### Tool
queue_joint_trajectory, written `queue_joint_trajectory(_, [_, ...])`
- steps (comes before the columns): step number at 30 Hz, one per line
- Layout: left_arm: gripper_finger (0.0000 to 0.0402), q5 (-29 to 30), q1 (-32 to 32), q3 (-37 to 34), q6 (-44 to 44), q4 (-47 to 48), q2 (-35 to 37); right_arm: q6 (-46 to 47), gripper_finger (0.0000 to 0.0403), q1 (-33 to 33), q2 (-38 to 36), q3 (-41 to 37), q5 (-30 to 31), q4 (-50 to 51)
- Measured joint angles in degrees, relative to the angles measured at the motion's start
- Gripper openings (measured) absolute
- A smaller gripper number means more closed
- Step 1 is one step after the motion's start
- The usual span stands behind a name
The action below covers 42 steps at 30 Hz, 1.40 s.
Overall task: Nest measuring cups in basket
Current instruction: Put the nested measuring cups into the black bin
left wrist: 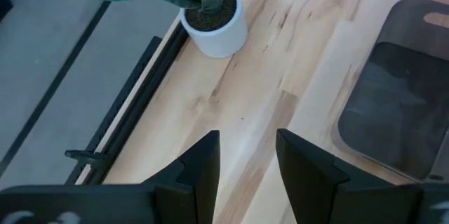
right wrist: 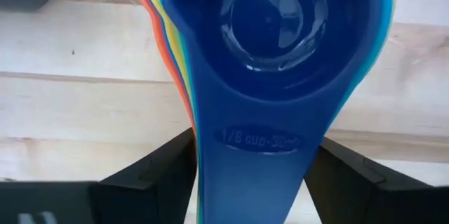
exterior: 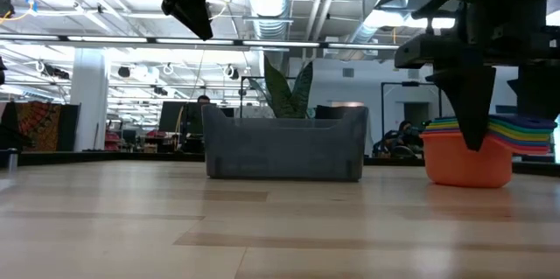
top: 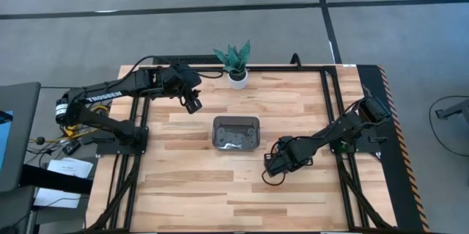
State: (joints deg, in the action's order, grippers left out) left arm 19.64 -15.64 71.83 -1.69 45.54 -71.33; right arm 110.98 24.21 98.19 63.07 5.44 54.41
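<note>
Right gripper (right wrist: 249, 164) is my working claw. It sits low over the table (top: 190, 190), near the basket's (top: 236, 132) front right corner, with the arm folded in from the right edge. From my wrist camera I see its two dark fingers (right wrist: 151, 171) straddling the stacked handles of the measuring cups (right wrist: 270, 55). The fingers stand close on either side of the handles, but I cannot tell whether they press on the plastic or stand just clear, so I will not call it a grip.

Going by size: the wooden table carries the grey basket near its middle, and I cannot make out what lies inside it from above. The potted plant (top: 236, 65) stands at the far edge behind the basket.

The cups are nested in one stack, orange outermost at the bottom (exterior: 468, 161), dark blue innermost. In the low view the stack rests on the table right of the basket, outside it, with a dark finger crossing in front. From above the gripper hides the stack completely.

Left gripper (top: 192, 105) hangs raised off the table near the plant, its fingers (left wrist: 203, 171) parted and holding nothing.
</note>
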Motion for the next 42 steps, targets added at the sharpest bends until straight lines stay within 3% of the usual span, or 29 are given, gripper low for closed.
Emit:
queue_joint_trajectory(13, [0.013, 0.0, 0.0, 0.0, 0.0, 0.0, 0.0, -0.5, 0.0167, 0.2, 0.0, 0.0, -0.8, 1.1])
queue_joint_trajectory(28, [0.013, 0.0, 0.0, 0.0, 0.0, 0.0, 0.0, -0.5, 0.0163, 1.7, 0.0, 0.0, -0.8, 1.0])
queue_joint_trajectory(42, [0.013, -0.7, 0.0, 0.0, -0.4, 0.0, 0.0, -3.6, 0.0192, 2.4, 0.0, 0.0, -1.0, 0.7])
